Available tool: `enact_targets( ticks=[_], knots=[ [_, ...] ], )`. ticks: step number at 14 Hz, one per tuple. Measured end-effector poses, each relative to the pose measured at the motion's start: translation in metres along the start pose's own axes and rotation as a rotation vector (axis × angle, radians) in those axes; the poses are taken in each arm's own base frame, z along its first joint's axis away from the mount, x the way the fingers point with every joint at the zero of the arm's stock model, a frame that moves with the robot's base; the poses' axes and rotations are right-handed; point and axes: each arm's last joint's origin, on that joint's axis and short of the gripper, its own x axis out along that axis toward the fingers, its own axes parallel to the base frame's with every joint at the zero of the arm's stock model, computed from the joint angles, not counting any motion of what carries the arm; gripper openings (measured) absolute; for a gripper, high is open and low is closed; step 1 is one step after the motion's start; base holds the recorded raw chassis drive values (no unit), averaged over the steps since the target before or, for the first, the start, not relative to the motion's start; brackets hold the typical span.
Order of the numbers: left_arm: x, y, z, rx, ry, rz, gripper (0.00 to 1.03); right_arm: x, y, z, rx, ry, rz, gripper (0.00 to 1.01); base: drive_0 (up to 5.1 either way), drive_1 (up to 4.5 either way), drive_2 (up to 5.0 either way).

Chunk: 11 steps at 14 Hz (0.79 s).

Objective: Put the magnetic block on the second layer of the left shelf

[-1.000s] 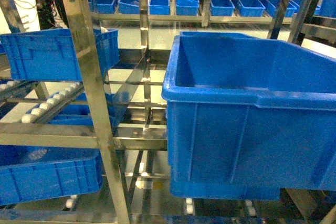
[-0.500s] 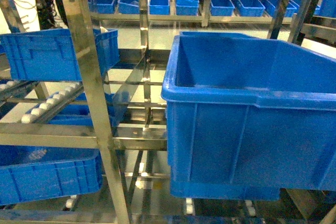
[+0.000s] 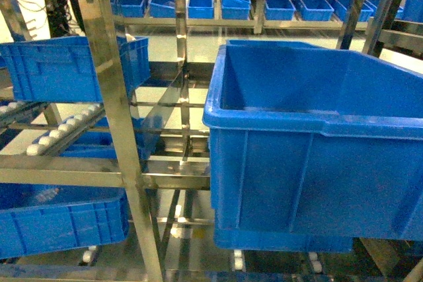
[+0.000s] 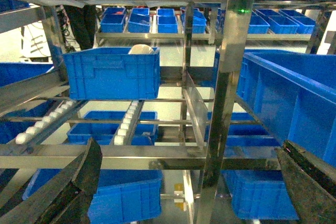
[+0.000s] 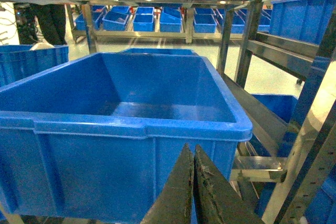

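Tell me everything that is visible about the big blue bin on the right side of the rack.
The big blue bin is a deep rectangular crate of smooth blue plastic, with a thick rolled rim and vertical ribs on its outer walls. It is open at the top and, as far as the right wrist view shows, looks empty inside. It sits level in the steel rack, with small white rollers visible beneath it. Neither claw touches it.
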Motion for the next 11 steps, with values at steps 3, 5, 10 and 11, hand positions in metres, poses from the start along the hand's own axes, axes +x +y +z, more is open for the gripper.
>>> enact_targets(
  ticks=[3, 5, 10, 11],
  knots=[
    [0.0, 0.0, 0.0, 0.0, 0.0, 0.0, 0.98, -0.01, 0.0, 0.002, 0.0, -0.008, 0.0, 0.02, 0.0, 0.0, 0.0],
    [0.0, 0.0, 0.0, 0.0, 0.0, 0.0, 0.98, -0.015, 0.0, 0.003, 0.0, -0.011, 0.0, 0.02, 0.0, 0.0, 0.0],
    [0.0, 0.0, 0.0, 0.0, 0.0, 0.0, 0.98, -0.023, 0.0, 0.002, 0.0, -0.013, 0.0, 0.02, 0.0, 0.0, 0.0],
    [0.0, 0.0, 0.0, 0.0, 0.0, 0.0, 0.98, -0.024, 0.0, 0.002, 0.0, -0.013, 0.0, 0.02, 0.0, 0.0, 0.0]
  ],
)
